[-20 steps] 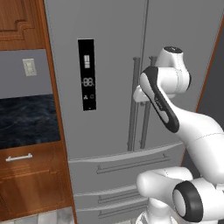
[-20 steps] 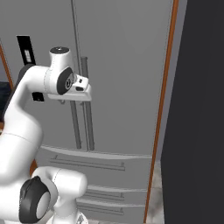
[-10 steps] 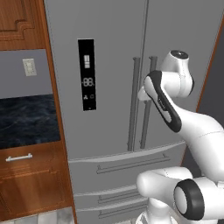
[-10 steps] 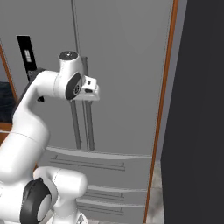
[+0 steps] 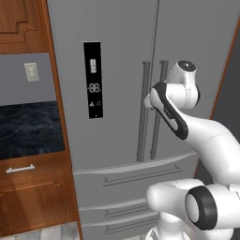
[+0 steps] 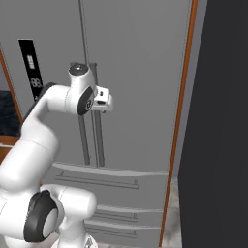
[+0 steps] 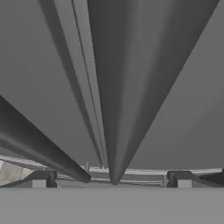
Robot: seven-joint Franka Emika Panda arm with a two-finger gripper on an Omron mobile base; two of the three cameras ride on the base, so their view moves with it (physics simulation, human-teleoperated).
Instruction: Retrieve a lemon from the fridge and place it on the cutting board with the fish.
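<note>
The grey fridge (image 5: 117,51) stands with both doors shut, so the lemon is hidden. The cutting board and the fish are out of view. My hand (image 6: 101,99) is raised at the two vertical bar handles (image 5: 143,117) where the doors meet, just in front of the right-hand bar (image 6: 99,140). In the hand view my gripper (image 7: 111,183) is open, its fingertips (image 7: 39,181) wide apart. The near bar (image 7: 122,87) runs straight between them, and nothing is gripped.
A black display panel (image 5: 92,79) sits on the left door, with drawers (image 5: 140,176) below. Wooden cabinets (image 5: 28,197) and a dark countertop nook (image 5: 28,129) stand to the left. A tall dark panel (image 6: 223,121) closes off the right side.
The hand has crept a little closer to the door handles, and the elbow has swung slightly right. The jaws stay wide open.
</note>
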